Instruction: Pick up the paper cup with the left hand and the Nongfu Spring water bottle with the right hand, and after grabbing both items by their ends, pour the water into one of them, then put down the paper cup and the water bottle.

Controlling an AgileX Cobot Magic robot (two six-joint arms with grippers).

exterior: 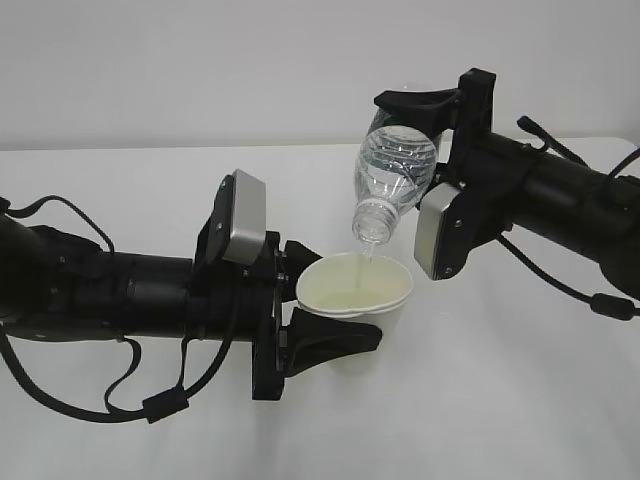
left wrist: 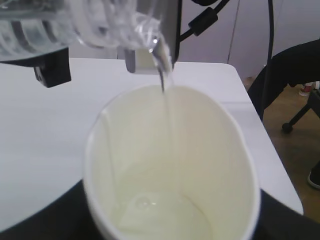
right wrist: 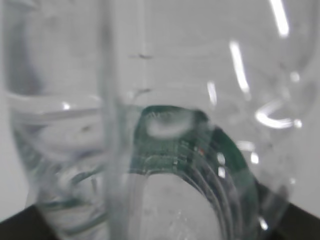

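White tabletop [exterior: 480,420] under both arms. Left hand [exterior: 335,305] clamps the thin paper cup [exterior: 355,290] around its side; squeeze harder and it looks likely to buckle. Right hand [exterior: 425,125] grips the upended, slick Nongfu Spring water bottle [exterior: 393,170] by its bottom, water [left wrist: 167,100] streaming in.

White table [exterior: 480,420] spreads under and around both hands, bare and glossy. Pale wall [exterior: 200,70] behind them. Past the table's far corner beyond the left hand: brown floor [left wrist: 295,107], a chair caster [left wrist: 287,127] and a dark shoe [left wrist: 315,176] at the frame edge.
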